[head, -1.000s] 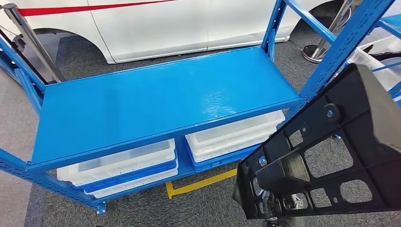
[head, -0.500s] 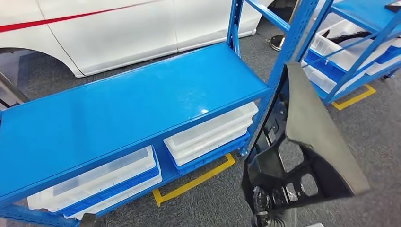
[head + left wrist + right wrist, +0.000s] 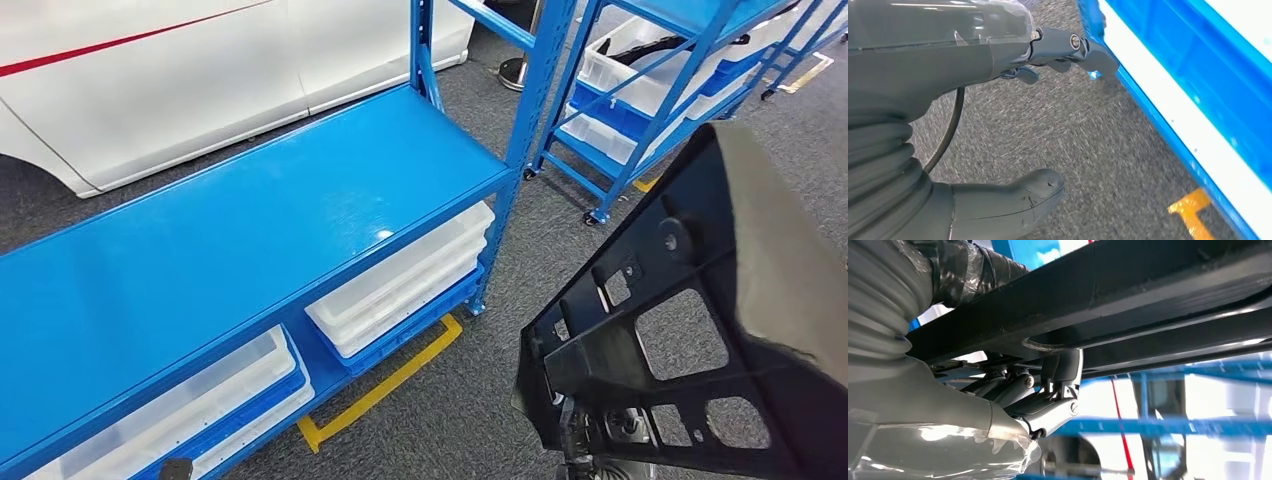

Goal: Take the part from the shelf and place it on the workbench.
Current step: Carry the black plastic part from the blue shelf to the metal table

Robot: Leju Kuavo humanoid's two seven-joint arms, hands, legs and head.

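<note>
The part is a large black plastic frame with several cut-out openings, filling the lower right of the head view. My right hand grips it from below and partly shows through the openings. In the right wrist view the fingers hook around a bar of the part. The blue shelf stands to the left of the part, its top board bare. My left hand hangs low beside the shelf's bottom edge, fingers apart and holding nothing.
White bins in blue trays sit on the shelf's lower level. A second blue rack with bins stands at the back right. A white car is behind the shelf. Yellow floor tape marks the grey carpet.
The camera has turned to the right, so the shelf has slid left and the second rack has come further into view. The held part has swung towards edge-on and back.
</note>
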